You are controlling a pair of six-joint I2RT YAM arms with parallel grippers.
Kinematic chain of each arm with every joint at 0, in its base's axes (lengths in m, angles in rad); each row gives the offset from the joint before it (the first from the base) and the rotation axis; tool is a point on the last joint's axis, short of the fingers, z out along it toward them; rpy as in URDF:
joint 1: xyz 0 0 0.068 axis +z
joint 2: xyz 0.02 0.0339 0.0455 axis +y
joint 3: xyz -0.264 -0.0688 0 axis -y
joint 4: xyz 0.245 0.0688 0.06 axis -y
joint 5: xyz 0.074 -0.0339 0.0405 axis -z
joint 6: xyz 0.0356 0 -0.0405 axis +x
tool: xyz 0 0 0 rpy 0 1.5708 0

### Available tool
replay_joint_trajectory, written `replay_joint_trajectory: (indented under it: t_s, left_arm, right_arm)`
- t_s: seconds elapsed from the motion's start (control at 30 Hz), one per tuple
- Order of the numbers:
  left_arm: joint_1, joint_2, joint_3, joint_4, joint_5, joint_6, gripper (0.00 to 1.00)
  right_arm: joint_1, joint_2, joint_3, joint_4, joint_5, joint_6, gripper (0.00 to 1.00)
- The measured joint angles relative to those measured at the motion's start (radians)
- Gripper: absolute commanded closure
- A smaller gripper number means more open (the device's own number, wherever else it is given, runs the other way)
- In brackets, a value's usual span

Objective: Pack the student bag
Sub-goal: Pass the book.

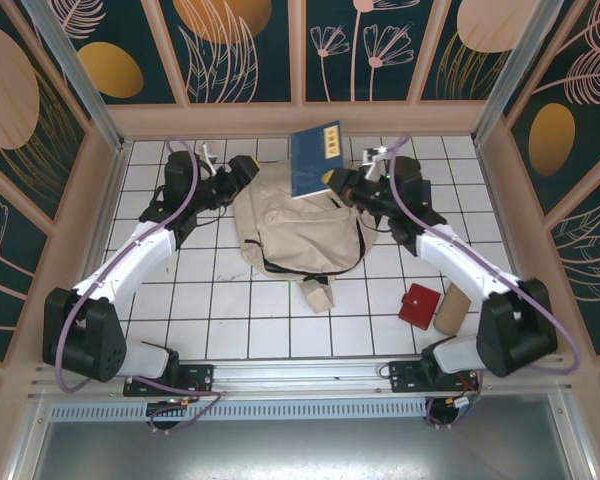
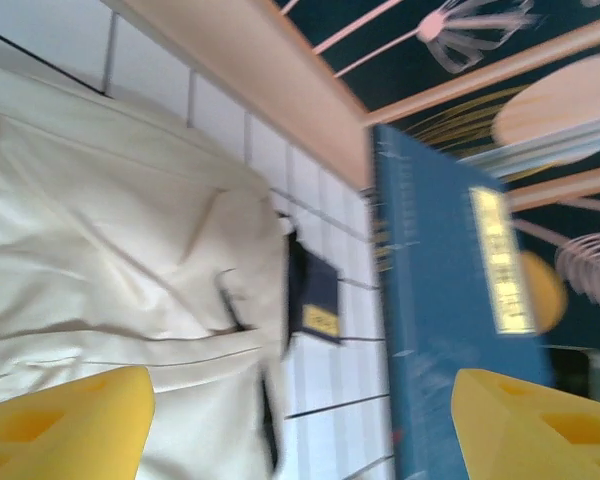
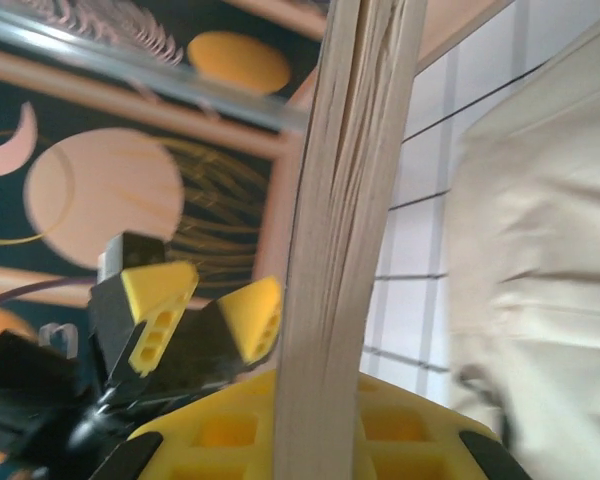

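Observation:
The student bag [image 1: 295,232], a beige canvas backpack with dark zipper lines, lies flat in the middle of the tiled table. Above its far edge a blue book [image 1: 317,158] with a yellow label stands upright, and my right gripper [image 1: 338,184] is shut on its lower right edge. In the right wrist view the book's page edge [image 3: 355,230] runs up between the yellow jaws. My left gripper [image 1: 247,169] is open just left of the book, with its yellow fingers [image 2: 60,425] spread wide over the bag [image 2: 110,260] and the book [image 2: 445,330]. A small navy book [image 2: 315,296] lies by the bag's edge.
A red wallet [image 1: 418,305] and a tan cylinder [image 1: 450,309] lie at the near right of the table. Wooden rails and patterned walls [image 1: 300,118] close in the back and both sides. The bag's beige loop [image 1: 317,296] points toward the near edge.

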Motion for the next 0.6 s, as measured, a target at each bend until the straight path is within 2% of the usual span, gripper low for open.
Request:
replay_joint_trajectory:
  t_s: [0.13,0.33,0.43,0.6]
  left_arm:
    - [-0.137,0.072,0.111,-0.181,-0.135,0.123,0.22]
    - [-0.361,0.238,0.225,-0.389,-0.334,0.139,0.22]
    - [-0.446,0.303,0.249,-0.45,-0.385,0.127,0.22]
    - [-0.515,0.417,0.291,-0.47,-0.395,0.105,0.24]
  right_arm:
    - [-0.088,-0.119,-0.012,-0.197,0.09,-0.132,1.0]
    - [-0.186,-0.24,-0.082,-0.367,0.19,-0.212,1.0]
    - [-0.209,-0.266,-0.109,-0.412,0.216,-0.227,1.0]
    - [-0.229,-0.274,-0.118,-0.446,0.234,-0.238,1.0]
